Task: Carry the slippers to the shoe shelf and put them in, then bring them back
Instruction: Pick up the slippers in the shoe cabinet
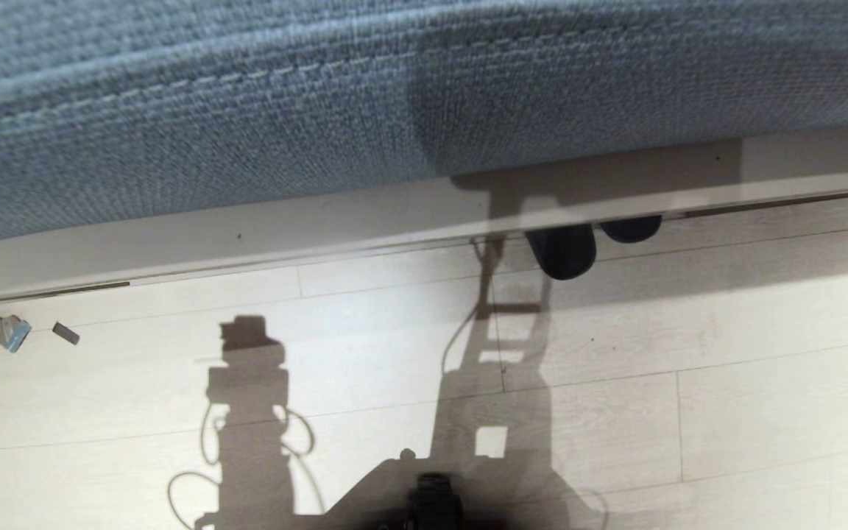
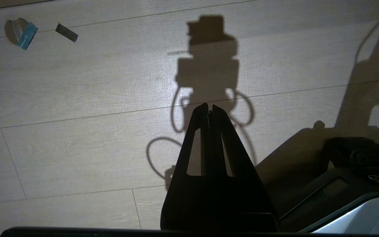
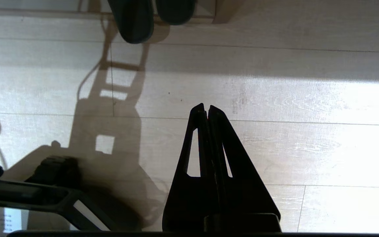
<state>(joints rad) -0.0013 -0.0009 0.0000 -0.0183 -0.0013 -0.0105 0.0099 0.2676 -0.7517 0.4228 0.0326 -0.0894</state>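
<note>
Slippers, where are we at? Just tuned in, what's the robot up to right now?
Nothing is held. The slippers lie on the pale wood floor, partly tucked under the edge of a grey fabric-covered piece. The right gripper is shut and empty over bare floor, short of the slippers. The left gripper is shut too, off to the side above the floor, near two small scraps.

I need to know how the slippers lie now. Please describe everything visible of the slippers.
The slippers are two dark, matte, rounded shapes lying side by side on the pale wood floor, partly tucked under a low ledge below grey woven fabric. Only their rounded ends stick out; one reaches further out than the other, and the rest is hidden. The same ends show in the right wrist view. No gripper touches them.
</note>
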